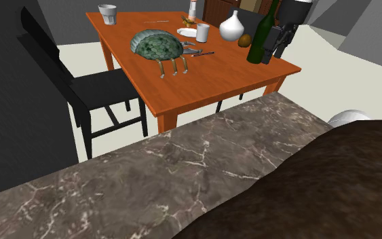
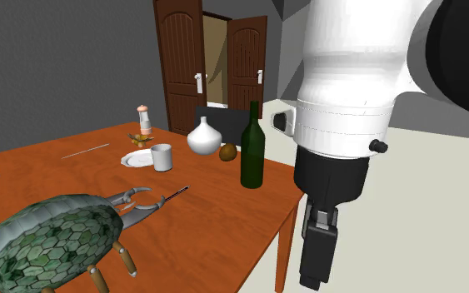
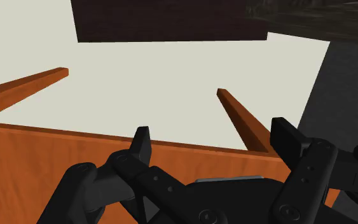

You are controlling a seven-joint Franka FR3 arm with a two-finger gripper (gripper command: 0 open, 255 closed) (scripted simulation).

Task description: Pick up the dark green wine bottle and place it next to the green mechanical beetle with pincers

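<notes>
The dark green wine bottle (image 1: 260,39) (image 2: 252,146) stands upright near the corner of the orange wooden table (image 1: 203,81) (image 2: 224,218). The green mechanical beetle (image 1: 157,46) (image 2: 53,241), with a scaled shell and metal pincers, sits farther along the table. My black gripper (image 1: 273,53) (image 2: 311,279) (image 3: 214,141) hangs just off the table's edge beside the bottle, apart from it and pointing down. Its fingers (image 3: 142,144) stand apart with nothing between them, over the table's edge and the pale floor.
A white vase (image 1: 231,28) (image 2: 204,137), a brown round thing (image 2: 227,151), a white mug (image 1: 203,32) (image 2: 162,156) and a plate crowd the table behind the bottle. A grey cup (image 1: 108,13) stands at a far corner. A black chair (image 1: 94,95) sits beside the table, with a marble counter (image 1: 182,176) nearer.
</notes>
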